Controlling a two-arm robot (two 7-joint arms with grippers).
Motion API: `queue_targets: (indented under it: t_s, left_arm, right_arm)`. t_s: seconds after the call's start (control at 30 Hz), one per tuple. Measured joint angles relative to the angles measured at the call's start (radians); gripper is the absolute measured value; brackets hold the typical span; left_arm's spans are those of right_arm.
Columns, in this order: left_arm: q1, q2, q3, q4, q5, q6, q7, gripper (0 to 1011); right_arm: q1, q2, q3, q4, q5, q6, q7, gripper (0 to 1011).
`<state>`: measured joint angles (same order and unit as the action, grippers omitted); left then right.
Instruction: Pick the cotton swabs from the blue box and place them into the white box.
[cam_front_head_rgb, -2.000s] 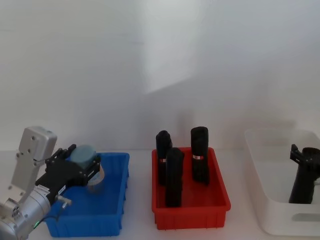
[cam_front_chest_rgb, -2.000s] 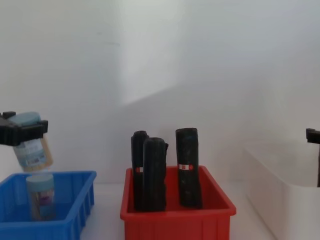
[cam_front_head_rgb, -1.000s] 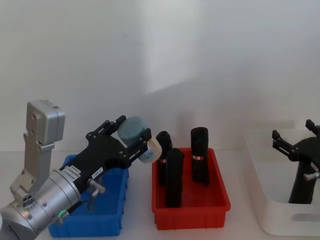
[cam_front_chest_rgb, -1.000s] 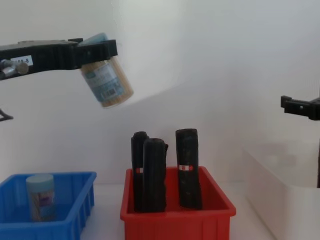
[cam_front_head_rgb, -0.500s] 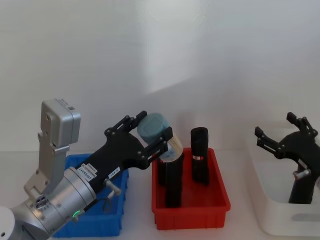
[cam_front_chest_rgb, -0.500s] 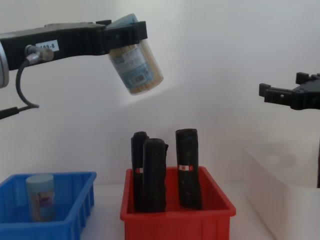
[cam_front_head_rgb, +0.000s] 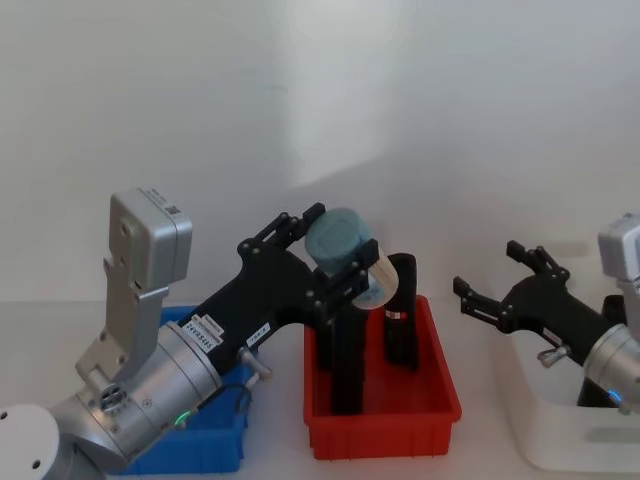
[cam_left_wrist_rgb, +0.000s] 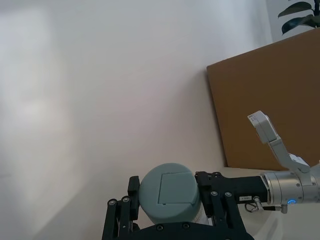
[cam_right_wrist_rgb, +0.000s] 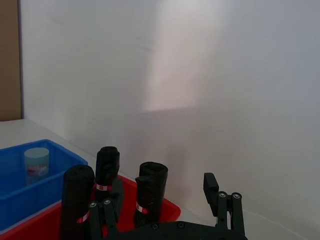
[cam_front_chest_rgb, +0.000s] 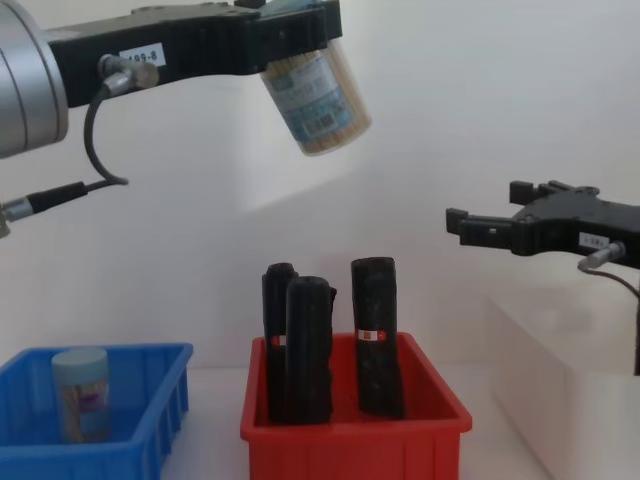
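My left gripper (cam_front_head_rgb: 337, 256) is shut on a cotton swabs jar (cam_front_head_rgb: 372, 282) with a pale blue-grey lid (cam_left_wrist_rgb: 169, 192). It holds the jar tilted, high above the red bin, and the jar (cam_front_chest_rgb: 318, 96) also shows in the chest view. A second cotton swabs jar (cam_front_chest_rgb: 80, 392) stands upright in the blue box (cam_front_chest_rgb: 135, 352) at the left. My right gripper (cam_front_head_rgb: 489, 268) is open and empty. It hangs in the air between the red bin and the white box (cam_front_head_rgb: 560, 440), its fingers pointing toward the held jar.
A red bin (cam_front_head_rgb: 380, 425) with three tall black rolls (cam_front_chest_rgb: 375, 335) stands between the blue box (cam_front_head_rgb: 215, 455) and the white box (cam_front_chest_rgb: 560, 400). A white wall rises close behind the bins. A brown board (cam_left_wrist_rgb: 270, 110) stands far off in the left wrist view.
My left gripper lifted a jar out of the blue box and carried it up and right, over the red bin. My right gripper rose from the white box and moved left, open.
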<state>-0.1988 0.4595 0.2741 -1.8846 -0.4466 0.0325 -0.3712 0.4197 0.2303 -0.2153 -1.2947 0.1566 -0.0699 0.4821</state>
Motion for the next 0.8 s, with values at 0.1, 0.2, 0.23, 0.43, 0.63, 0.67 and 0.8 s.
queue_targets:
  t_s: [0.1, 0.2, 0.23, 0.43, 0.63, 0.67, 0.8]
  left_arm:
    - [-0.010, -0.014, 0.007, 0.008, 0.013, -0.006, -0.006, 711]
    - [-0.020, -0.027, 0.014, 0.018, 0.029, -0.013, -0.011, 711]
    - [-0.026, -0.034, 0.018, 0.023, 0.038, -0.016, -0.014, 711]
    - [-0.045, -0.059, 0.031, 0.044, 0.071, -0.028, -0.018, 711]
    - [-0.058, -0.077, 0.041, 0.061, 0.097, -0.036, -0.018, 711]
    - [-0.061, -0.082, 0.044, 0.066, 0.103, -0.037, -0.018, 711]
    - [-0.067, -0.090, 0.048, 0.077, 0.116, -0.039, -0.017, 711]
  right_arm:
    - [0.022, -0.010, -0.011, 0.033, -0.007, 0.000, 0.052, 1001]
    - [0.040, -0.017, -0.020, 0.059, -0.010, 0.002, 0.096, 1001]
    - [0.047, -0.020, -0.023, 0.069, -0.011, 0.004, 0.121, 1001]
    - [0.069, -0.025, -0.033, 0.097, -0.016, 0.012, 0.202, 1001]
    - [0.086, -0.026, -0.044, 0.113, -0.031, 0.018, 0.296, 1001]
    - [0.089, -0.026, -0.046, 0.114, -0.035, 0.018, 0.311, 1001]
    - [0.094, -0.022, -0.052, 0.114, -0.052, 0.012, 0.357, 1001]
